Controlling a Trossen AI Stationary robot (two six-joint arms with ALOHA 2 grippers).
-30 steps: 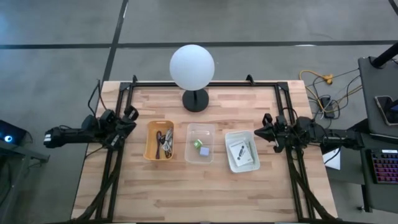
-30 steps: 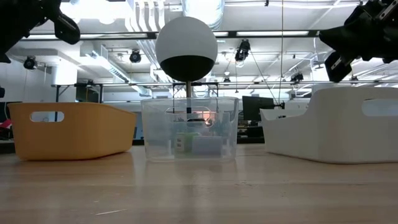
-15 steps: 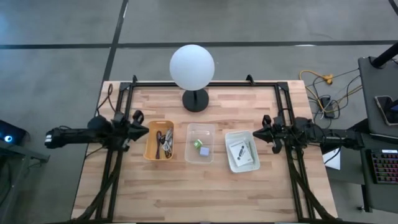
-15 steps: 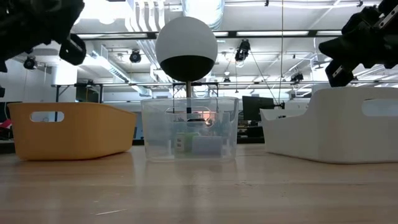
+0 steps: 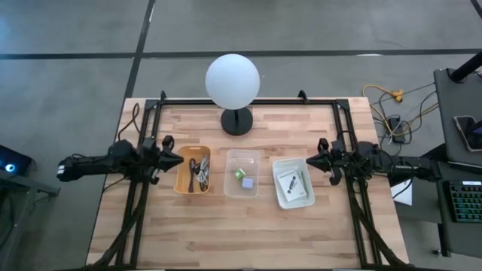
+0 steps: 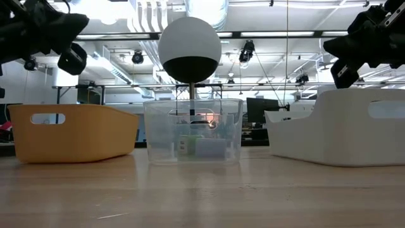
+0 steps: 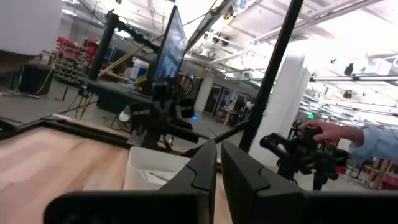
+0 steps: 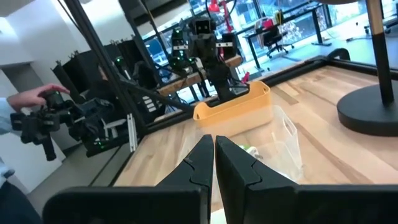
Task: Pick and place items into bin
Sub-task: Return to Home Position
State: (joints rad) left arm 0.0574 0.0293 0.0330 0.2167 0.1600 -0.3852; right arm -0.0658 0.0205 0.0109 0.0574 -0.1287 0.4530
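Three bins stand in a row at mid-table. The yellow bin [image 5: 193,169] holds thin coiled cables [image 5: 199,172]. In the clear bin [image 5: 242,173] lie a green cube [image 5: 238,174] and a pale lavender cube [image 5: 247,182]. The white bin [image 5: 293,182] holds flat printed packets [image 5: 289,183]. No purple stick shows. My left gripper [image 5: 176,159] hovers shut just left of the yellow bin, above its rim [image 6: 74,30]. My right gripper [image 5: 308,162] hovers shut at the white bin's right side, also raised [image 6: 329,45]. Both are empty.
A white globe lamp [image 5: 233,81] on a black base [image 5: 237,120] stands behind the clear bin. Black frame rails [image 5: 143,150] run along both table sides. Bare wood lies toward the near edge [image 5: 241,233]. A person's hand [image 7: 323,132] holds a device beyond the table.
My left gripper has moved toward the table's right, from the left rail up to the yellow bin's left wall, and has sunk a little. My right gripper has barely moved. The bins and their contents have stayed put.
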